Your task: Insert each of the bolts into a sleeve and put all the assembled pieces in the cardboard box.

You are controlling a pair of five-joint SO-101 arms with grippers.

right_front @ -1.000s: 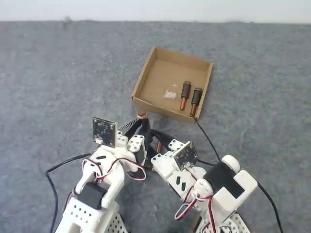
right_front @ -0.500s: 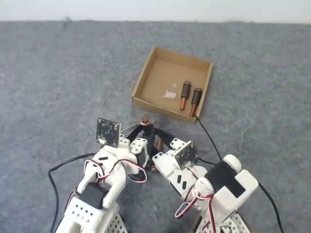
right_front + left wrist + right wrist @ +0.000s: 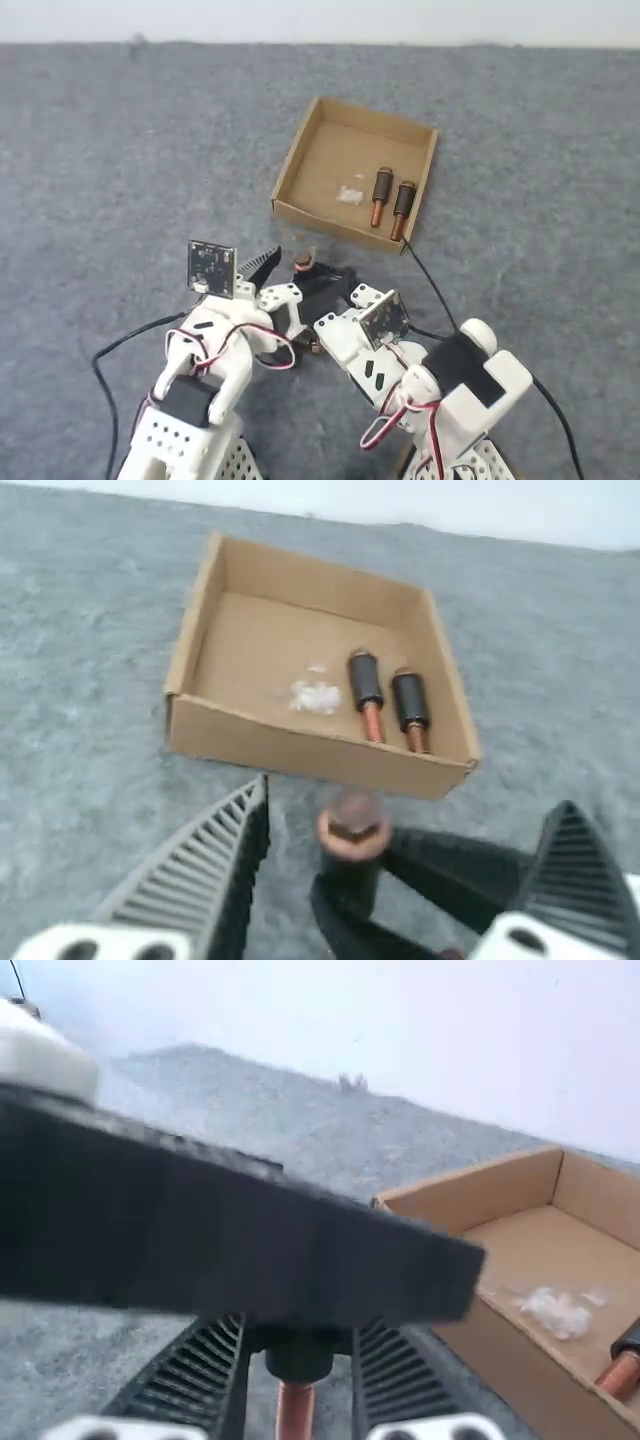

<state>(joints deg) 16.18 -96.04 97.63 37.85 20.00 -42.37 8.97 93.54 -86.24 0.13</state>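
Grey, coarse-pile carpet (image 3: 120,150) covers the table under both arms. Toward the far side sits a shallow, open brown cardboard box (image 3: 330,224). On its floor lie two finished pieces side by side, each a black sleeve with a copper-coloured bolt through it: the first assembled piece (image 3: 381,196) and the second assembled piece (image 3: 403,206). A small white scrap (image 3: 350,195) lies just beside them.

In front of the box's near wall and apart from it, the right gripper (image 3: 297,1335) has its ribbed fingers closed on a third black sleeve (image 3: 347,878), held upright. A copper-coloured bolt (image 3: 351,830) sits in that sleeve, head on top and shank poking out below. The left gripper (image 3: 410,805) has its fingers spread wide, one on each side of that sleeve, with a gap on both sides and nothing in its grasp.
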